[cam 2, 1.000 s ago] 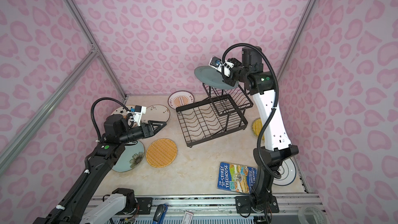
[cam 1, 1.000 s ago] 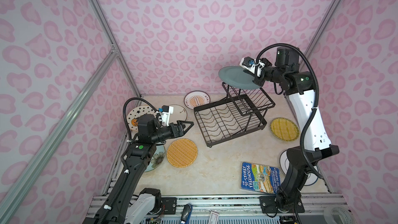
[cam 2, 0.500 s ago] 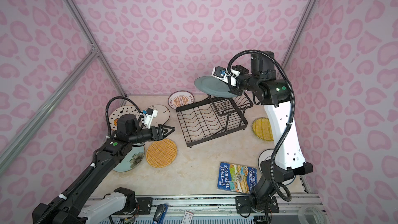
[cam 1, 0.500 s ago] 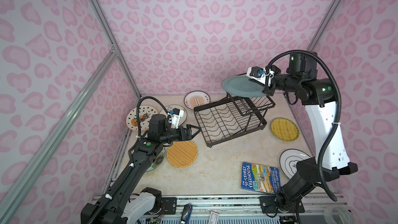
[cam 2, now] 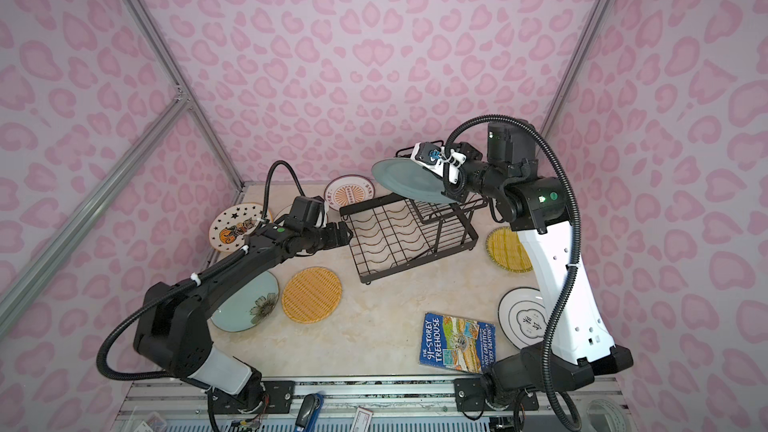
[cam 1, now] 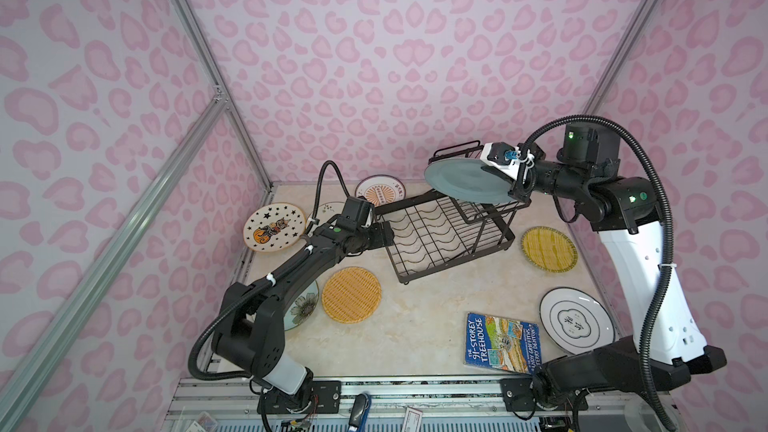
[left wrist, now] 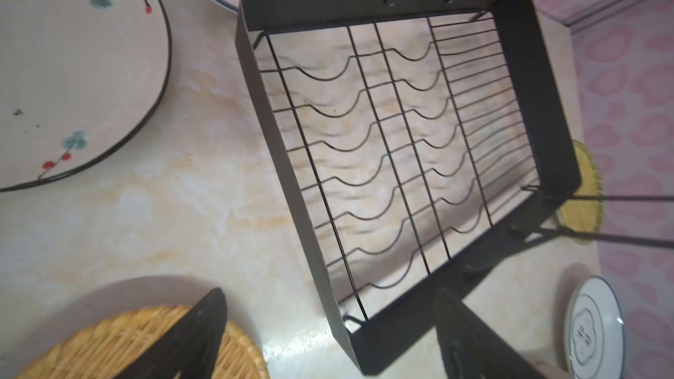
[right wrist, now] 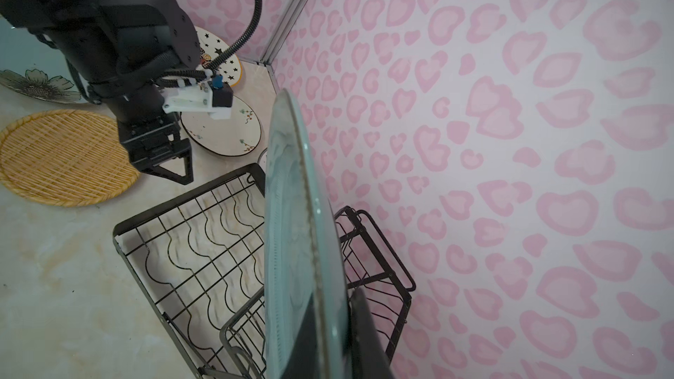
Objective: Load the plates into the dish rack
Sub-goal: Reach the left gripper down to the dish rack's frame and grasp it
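My right gripper (cam 1: 505,178) (right wrist: 335,308) is shut on the rim of the teal-grey plate (cam 1: 465,182) (cam 2: 409,182) (right wrist: 291,231). It holds the plate tilted in the air over the raised basket of the black wire dish rack (cam 1: 440,238) (cam 2: 399,238) (right wrist: 189,235). Nothing stands in the rack. My left gripper (cam 1: 384,232) (cam 2: 345,232) (left wrist: 330,291) is open and empty above the rack's (left wrist: 401,140) left edge, with nothing between its fingers. The orange woven plate (cam 1: 351,293) lies on the table just below it.
Flat on the table lie the star plate (cam 1: 274,227), sunburst plate (cam 1: 380,191), sprig plate (left wrist: 73,67), floral plate (cam 1: 303,309), yellow woven plate (cam 1: 548,249) and ring plate (cam 1: 575,320). A blue book (cam 1: 503,342) lies front right. Pink walls enclose the table.
My left arm has reached to the right, up to the rack's left edge. My right arm has moved the teal-grey plate towards the raised basket.
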